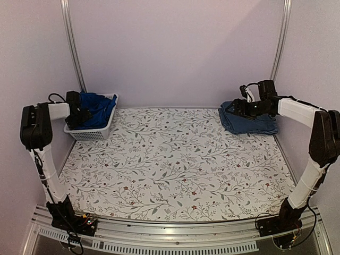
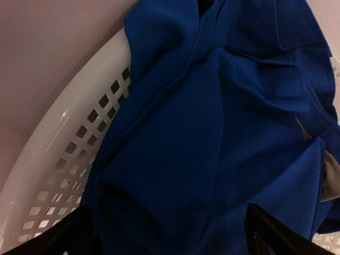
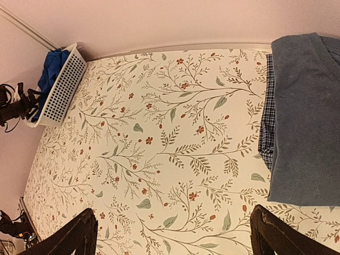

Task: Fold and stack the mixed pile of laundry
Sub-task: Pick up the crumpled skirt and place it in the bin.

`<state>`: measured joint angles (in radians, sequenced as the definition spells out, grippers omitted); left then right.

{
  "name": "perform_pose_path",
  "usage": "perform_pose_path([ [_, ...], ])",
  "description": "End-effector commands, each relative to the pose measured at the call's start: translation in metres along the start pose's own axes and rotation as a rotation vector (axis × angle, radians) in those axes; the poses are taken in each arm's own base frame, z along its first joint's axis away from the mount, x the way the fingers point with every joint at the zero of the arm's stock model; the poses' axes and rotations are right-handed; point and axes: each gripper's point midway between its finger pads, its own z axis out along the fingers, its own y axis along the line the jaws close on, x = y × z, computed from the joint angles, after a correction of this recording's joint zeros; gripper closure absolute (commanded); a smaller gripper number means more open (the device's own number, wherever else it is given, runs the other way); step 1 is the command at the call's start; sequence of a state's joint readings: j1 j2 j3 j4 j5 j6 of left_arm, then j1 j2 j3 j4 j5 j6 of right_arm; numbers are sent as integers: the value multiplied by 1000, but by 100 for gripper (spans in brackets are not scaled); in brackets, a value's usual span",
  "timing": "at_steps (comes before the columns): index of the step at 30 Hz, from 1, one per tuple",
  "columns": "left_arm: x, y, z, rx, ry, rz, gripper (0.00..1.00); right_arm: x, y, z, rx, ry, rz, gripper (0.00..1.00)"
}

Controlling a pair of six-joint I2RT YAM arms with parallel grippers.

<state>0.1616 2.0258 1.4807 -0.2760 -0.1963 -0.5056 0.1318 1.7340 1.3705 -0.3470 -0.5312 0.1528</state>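
The royal-blue garment [image 2: 212, 133] lies crumpled in deep, soft folds inside the white mesh basket [image 1: 90, 133], which sits at the far left corner of the tabletop [image 1: 170, 170]; a small grey patch [image 2: 329, 178], perhaps a label or lining, shows at the cloth's edge in the left wrist view. The left jaws stand spread wide just above this cloth; one dark finger [image 2: 58, 239] is by the basket wall and the other is over the folds on the opposite side, with the blue fabric filling the gap between them; whether the tips touch it I cannot tell.

At the far right corner lies a folded stack [image 1: 249, 123]; a slate-blue garment [image 3: 303, 106] lies flat and smooth on top, and the edge of a small-checked shirt [image 3: 267, 122] peeks out from under it. The right jaws are also spread wide and hold nothing; from above they hang over the stack's left edge; in the right wrist view only bare flowered tabletop lies between the fingers, and the stack lies off to one side of that gap, apart from both tips.
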Motion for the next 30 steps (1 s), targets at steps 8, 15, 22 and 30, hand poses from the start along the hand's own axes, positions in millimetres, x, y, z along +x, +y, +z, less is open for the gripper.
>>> perform_pose_path([
  [8,1,-8,71,-41,62,43,34,6,1,4,-9,-1,-25,1],
  [15,-64,-64,6,194,-112,61,100,9,3,0,-16,2,-15,1],
  [22,-148,-145,-172,469,-490,203,100,11,13,-5,-48,-5,-13,1],
  [30,-151,-220,-326,996,-609,317,100,10,22,-11,-75,-16,-13,1],
])
